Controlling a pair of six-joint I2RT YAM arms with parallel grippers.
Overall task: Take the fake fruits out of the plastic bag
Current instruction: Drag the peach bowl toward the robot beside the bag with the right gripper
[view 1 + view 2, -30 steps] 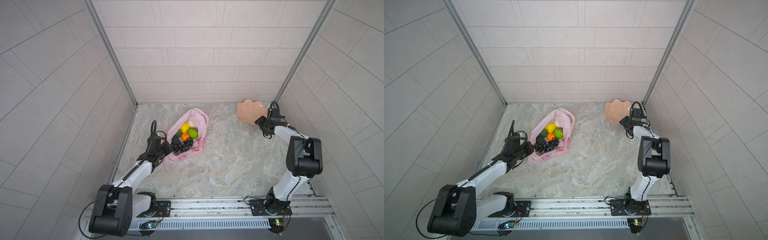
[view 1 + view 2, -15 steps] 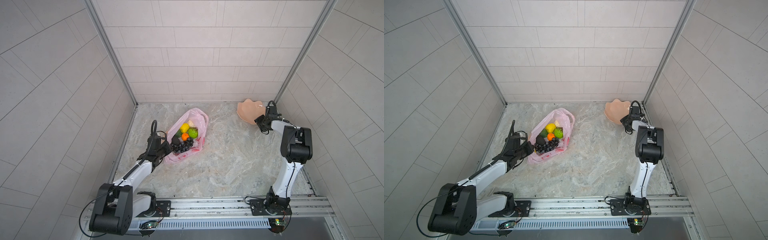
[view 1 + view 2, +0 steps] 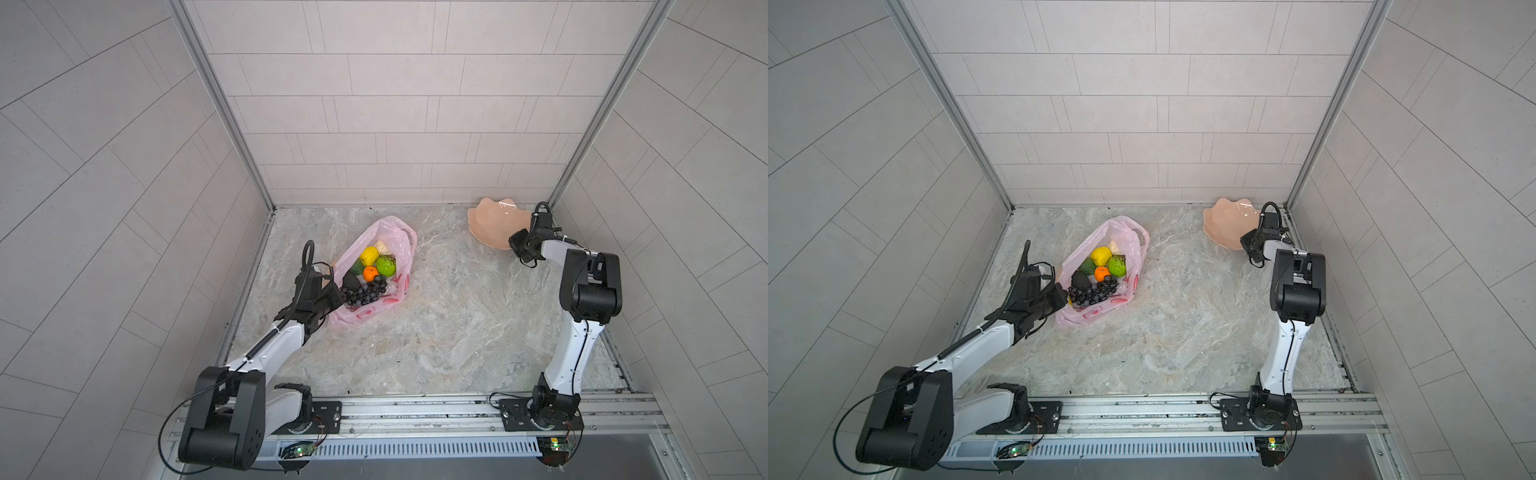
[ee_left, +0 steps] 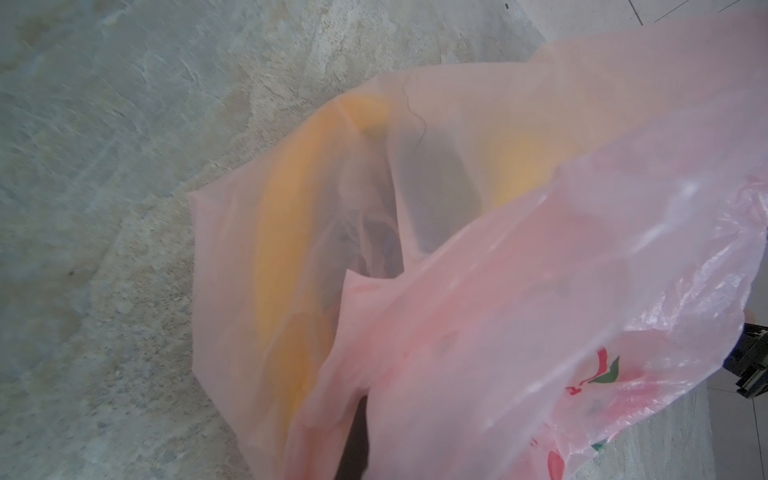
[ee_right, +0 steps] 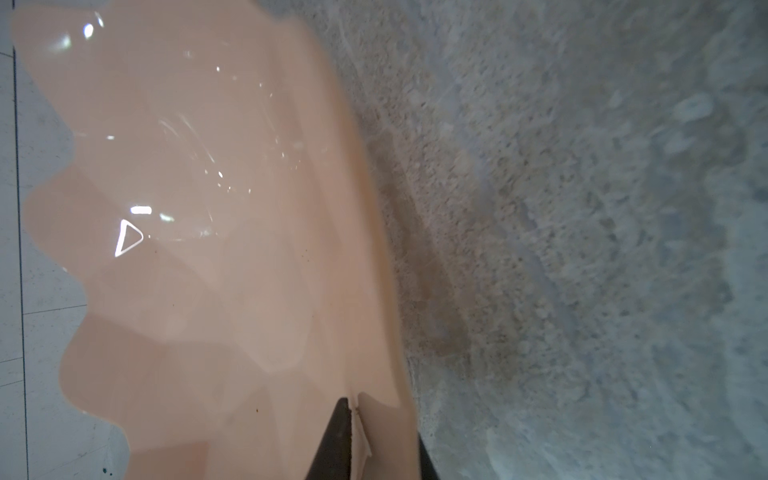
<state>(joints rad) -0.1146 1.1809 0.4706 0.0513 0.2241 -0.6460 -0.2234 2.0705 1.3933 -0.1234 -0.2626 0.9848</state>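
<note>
Fruits (image 3: pixel 370 272) lie heaped in the open plastic bag (image 3: pixel 401 243) in both top views; the plastic bag (image 3: pixel 1136 241) rests on the marble table (image 3: pixel 436 332), left of the middle and toward the far wall. Among the fruits a yellow lemon-like fruit (image 3: pixel 368 254) and a cream pear (image 3: pixel 382 248) lie farthest; a bumpy green fruit (image 3: pixel 386 266) and an orange (image 3: pixel 370 273) sit in the middle; a dark avocado (image 3: pixel 351 282) and a purple grape bunch (image 3: pixel 365 293) lie nearest. The left gripper (image 3: pixel 334 293) is at the bag's near left edge, just beside the grapes; its jaws are closed, pinching the film there. At the far right a peach bowl (image 3: pixel 490 224) stands tilted near the corner; the right gripper (image 3: pixel 519 245) is at its near right rim.

In the left wrist view the pink film of the bag (image 4: pixel 540 291) fills most of the picture and rises toward the camera, hiding the fingers; a yellow banana (image 4: pixel 282 232) shows through it, inside the bag; red and green printed marks (image 4: pixel 598 370) show on the film; bare table (image 4: pixel 104 166) lies beside.

In the right wrist view the bowl (image 5: pixel 208 249) has its scalloped rim between the two dark fingers (image 5: pixel 332 449) of the right gripper (image 5: pixel 382 424); the jaws stand narrow, one finger inside the rim and one outside, gripping it; marble lies beyond the rim.
</note>
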